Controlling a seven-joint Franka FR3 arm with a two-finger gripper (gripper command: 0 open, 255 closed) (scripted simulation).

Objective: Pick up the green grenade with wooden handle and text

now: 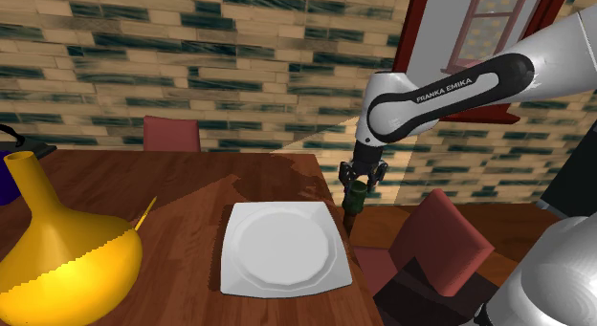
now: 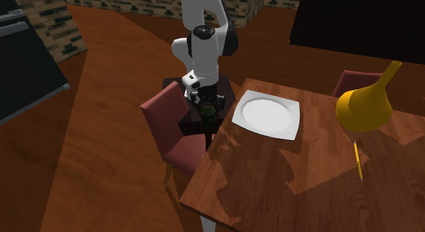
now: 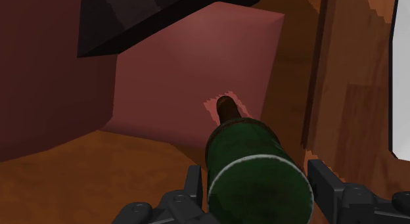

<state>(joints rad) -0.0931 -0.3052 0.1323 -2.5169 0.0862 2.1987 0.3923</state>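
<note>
The grenade has a dark green cylindrical head and a brown wooden handle pointing down. It hangs in the air just past the wooden table's edge, above a red chair. My black gripper is shut on the green head from above. In the second exterior view the gripper and grenade sit between the arm's stand and the table corner. In the wrist view the green head is clasped between both fingers, with the handle pointing toward the red chair seat.
A white square plate lies on the table close to the grenade. A large yellow flask-shaped vase and a thin yellow stick are farther along. Another red chair stands at the far side before a brick wall.
</note>
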